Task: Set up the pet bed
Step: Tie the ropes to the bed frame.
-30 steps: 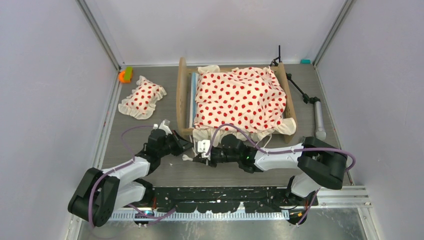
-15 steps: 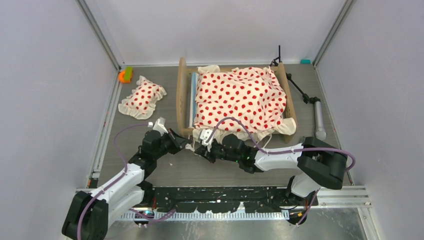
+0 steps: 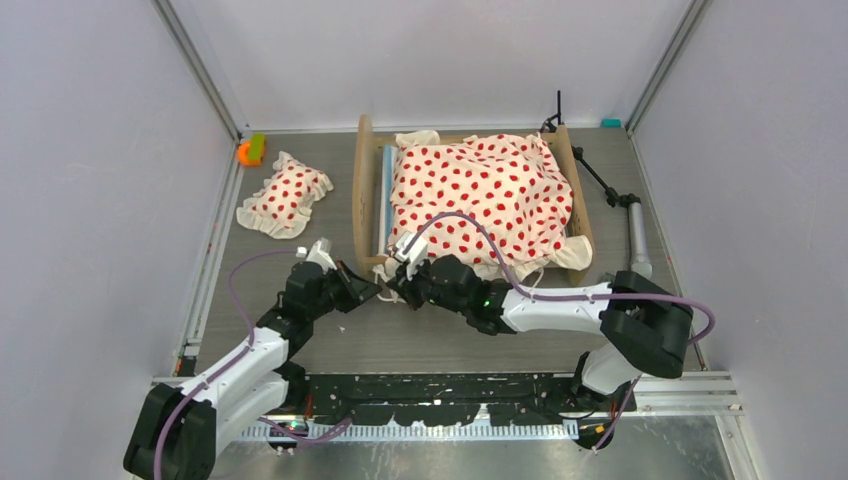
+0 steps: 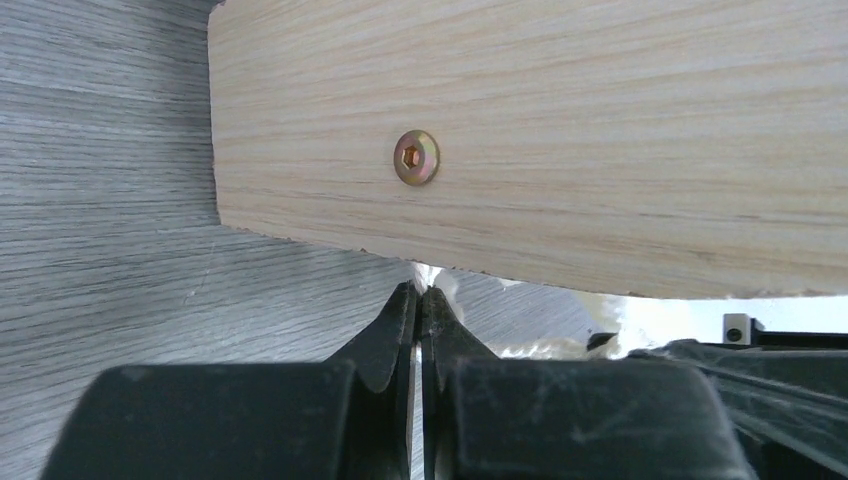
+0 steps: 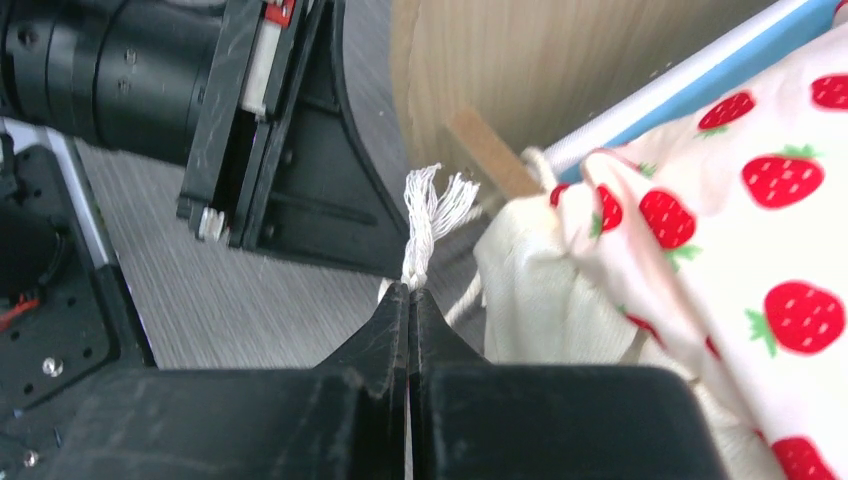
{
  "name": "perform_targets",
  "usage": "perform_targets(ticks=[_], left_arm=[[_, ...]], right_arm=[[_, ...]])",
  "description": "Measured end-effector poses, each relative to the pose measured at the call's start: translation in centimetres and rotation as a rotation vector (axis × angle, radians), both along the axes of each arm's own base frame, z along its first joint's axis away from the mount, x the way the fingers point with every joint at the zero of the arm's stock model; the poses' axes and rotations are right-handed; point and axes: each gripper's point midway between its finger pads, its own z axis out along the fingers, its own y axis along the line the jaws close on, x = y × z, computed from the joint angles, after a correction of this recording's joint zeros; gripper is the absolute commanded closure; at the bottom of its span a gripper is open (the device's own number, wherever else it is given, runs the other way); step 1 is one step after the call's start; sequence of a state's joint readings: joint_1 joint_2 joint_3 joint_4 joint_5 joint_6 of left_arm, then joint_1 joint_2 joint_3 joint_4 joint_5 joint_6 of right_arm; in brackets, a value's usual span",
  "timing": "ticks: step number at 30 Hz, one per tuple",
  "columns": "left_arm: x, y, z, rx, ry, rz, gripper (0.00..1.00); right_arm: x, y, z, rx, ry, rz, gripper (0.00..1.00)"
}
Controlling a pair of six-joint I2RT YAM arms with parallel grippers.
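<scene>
The pet bed's light-wood frame (image 3: pixel 361 190) stands at the back middle. The red-dotted cream bedding (image 3: pixel 480 195) covers its striped mattress (image 3: pixel 381 200). Both grippers meet at the bed's near left corner. My right gripper (image 3: pixel 397 283) is shut on a white frayed tie cord (image 5: pixel 432 210) that runs from the bedding (image 5: pixel 760 180); its tips (image 5: pixel 410 290) sit beside the end board. My left gripper (image 3: pixel 372 288) is shut just below the wooden end board (image 4: pixel 600 150), with a bit of white cord (image 4: pixel 436 276) at its tips (image 4: pixel 419 290).
A matching dotted pillow (image 3: pixel 285 195) lies on the floor left of the bed. An orange and green object (image 3: pixel 250 150) sits at the back left wall. A black tripod stand (image 3: pixel 610 195) lies right of the bed. The left gripper body (image 5: pixel 270 130) is close beside the right.
My right gripper has moved forward to the bed's near left corner with the cord. My left gripper has barely moved, staying by the corner.
</scene>
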State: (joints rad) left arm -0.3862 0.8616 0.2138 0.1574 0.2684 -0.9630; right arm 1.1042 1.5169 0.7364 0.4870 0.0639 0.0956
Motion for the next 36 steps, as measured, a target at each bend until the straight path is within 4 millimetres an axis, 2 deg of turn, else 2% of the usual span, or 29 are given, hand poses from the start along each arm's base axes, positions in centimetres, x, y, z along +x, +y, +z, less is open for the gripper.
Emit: perform_targets(ticks=[3,5,13,17,27,36], left_arm=[[0.0,0.0,0.1,0.002,0.0,-0.001,1.0],[0.2,-0.1,0.3,0.0,-0.006,-0.001,1.0],[0.3,-0.1,0.6,-0.002,-0.011,-0.001,1.0],[0.3,-0.1,0.6,-0.003,-0.013,-0.002,1.0],[0.0,0.1,1.5,-0.007,-0.04,0.003,1.0],[-0.1,0.2,0.9,0.005,-0.019,0.002,1.0]], right_arm=[[0.6,0.6,0.6,0.005,0.014,-0.026,1.0],[0.8,0.8,0.3,-0.005,0.031,-0.039,1.0],[0.9,0.6,-3.4,-0.1,0.102,-0.066,1.0],[1.0,0.5,-4.7,-0.124,0.117,-0.076,1.0],[1.7,1.7,-5.1,-0.123,0.129,-0.094,1.0],[2.0,2.3,-6.2,-0.136,0.136,-0.093,1.0]])
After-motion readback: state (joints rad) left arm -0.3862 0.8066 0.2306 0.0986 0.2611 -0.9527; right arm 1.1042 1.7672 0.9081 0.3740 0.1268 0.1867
